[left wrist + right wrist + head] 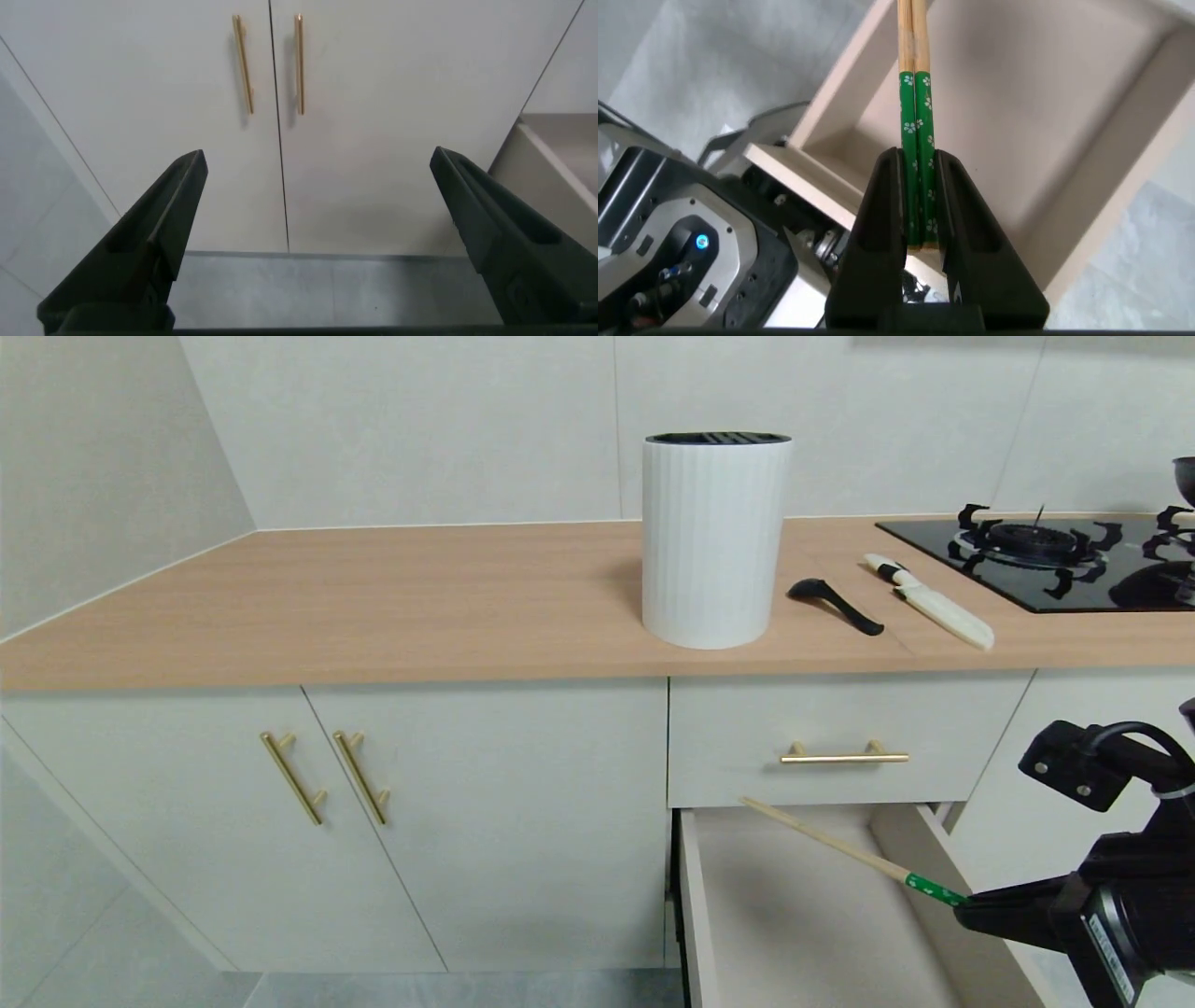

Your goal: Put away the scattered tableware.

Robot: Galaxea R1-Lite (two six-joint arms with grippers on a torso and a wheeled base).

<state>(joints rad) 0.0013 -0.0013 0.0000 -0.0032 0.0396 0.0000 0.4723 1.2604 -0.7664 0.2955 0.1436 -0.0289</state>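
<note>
My right gripper [966, 902] is shut on a pair of wooden chopsticks [845, 849] with green flowered ends [916, 121], holding them over the open drawer [803, 905]; their thin tips point up toward the drawer front above. In the right wrist view the chopsticks [915, 140] run between the black fingers [887, 201] out over the drawer's pale floor [1018, 103]. On the wooden counter [420, 607] lie a black spoon [834, 602] and a white-sheathed knife [929, 600], beside a tall white ribbed utensil holder [714, 537]. My left gripper [318, 177] is open, facing the cabinet doors [280, 121].
A black gas hob [1055, 555] sits at the counter's right end. The closed drawer above has a gold handle [845, 756]. Two gold handles [322, 775] mark the double cabinet doors at left. Tiled wall behind, grey floor below.
</note>
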